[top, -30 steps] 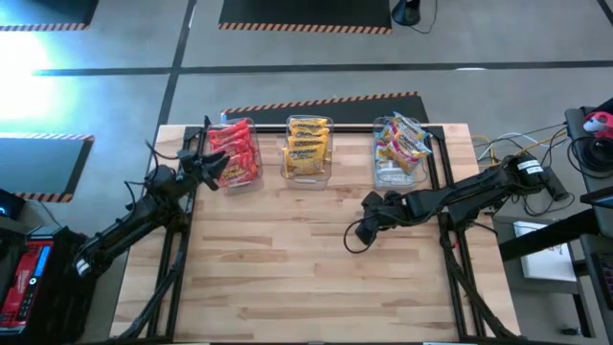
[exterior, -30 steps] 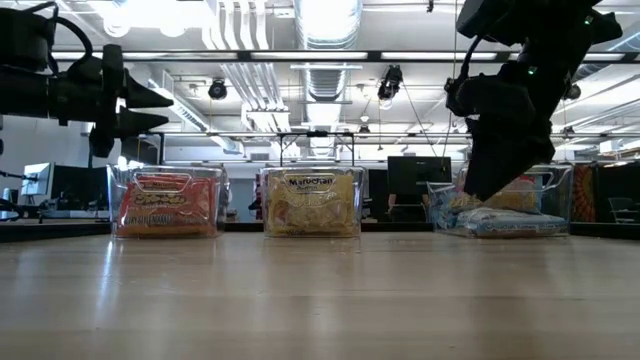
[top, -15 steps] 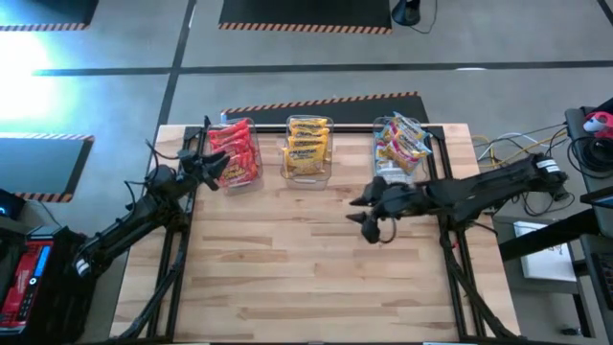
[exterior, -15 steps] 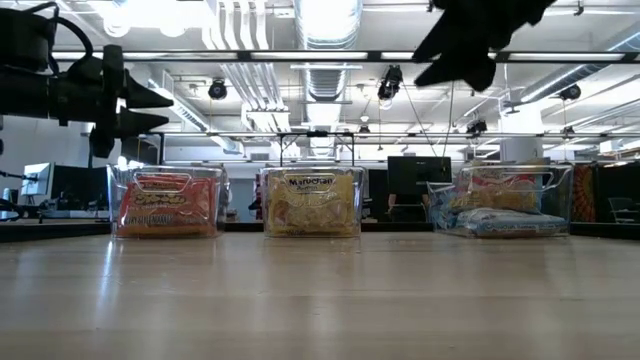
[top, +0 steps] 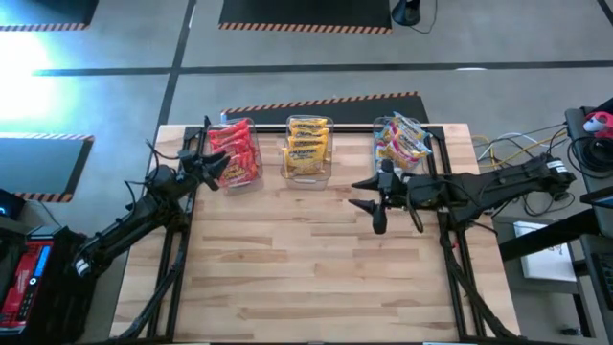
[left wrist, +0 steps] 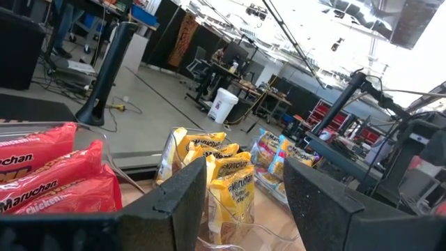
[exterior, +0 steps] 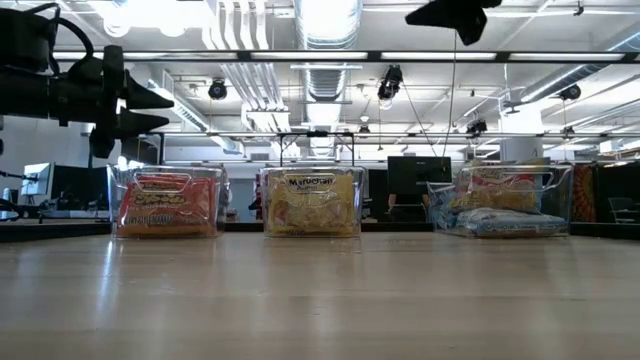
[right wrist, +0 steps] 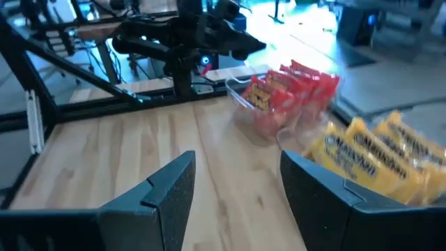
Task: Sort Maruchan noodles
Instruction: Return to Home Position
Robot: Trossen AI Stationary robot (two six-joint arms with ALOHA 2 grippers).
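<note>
a: what's on your table [top: 306,273]?

b: pale wood planks, seams running side to side. three clear bins sit in a row along the far edge, each apart from the next. you have red noodle packets [top: 237,151] standing in the left bin [top: 241,186] and yellow packets [top: 307,146] in the middle bin [top: 308,179]. pink-yellow packets [top: 404,142] are piled in the right bin [top: 389,175].

a: and the tools?

b: your left tool [top: 218,169] hangs over the far left corner, just beside the left bin, fingers spread. your right tool [top: 356,195] is raised in front of the right bin, fingers apart. seen from table height it sits high, up against the ceiling.

a: the room?

b: grey floor [top: 115,96] all round, with a hazard-striped mat [top: 321,101] just behind the table. the level view gives you ceiling ducts [exterior: 325,25] overhead and a dark monitor [exterior: 415,175] beyond the bins. cables [top: 508,146] lie off the table on your right.
</note>
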